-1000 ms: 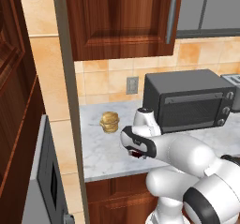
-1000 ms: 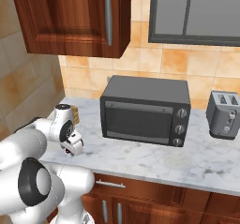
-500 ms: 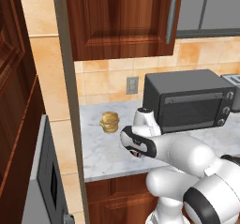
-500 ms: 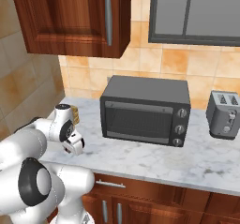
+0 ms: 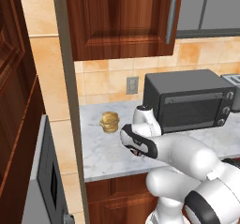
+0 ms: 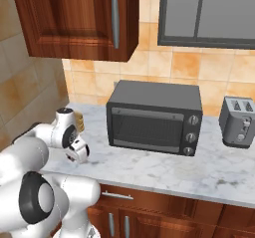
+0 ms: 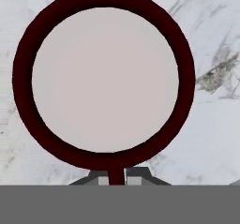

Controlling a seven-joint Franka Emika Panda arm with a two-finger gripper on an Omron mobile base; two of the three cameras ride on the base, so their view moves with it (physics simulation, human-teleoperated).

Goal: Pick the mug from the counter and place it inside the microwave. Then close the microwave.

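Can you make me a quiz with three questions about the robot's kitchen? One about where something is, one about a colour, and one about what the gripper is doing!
1. Where is the bun?
A. On the counter, left of the gripper
B. On top of the toaster
C. Inside the black oven

2. What colour is the mug rim?
A. Bright green
B. Dark maroon
C. Yellow

3. What is the gripper doing?
A. Wide open, far from the mug
B. Holding the bun
C. Shut on the mug

Answers: 1 A, the left base view shows the bun on the marble beside the arm. 2 B, the hand view shows a dark red ring around a pale inside. 3 C, the fingers pinch the mug's handle in the hand view.
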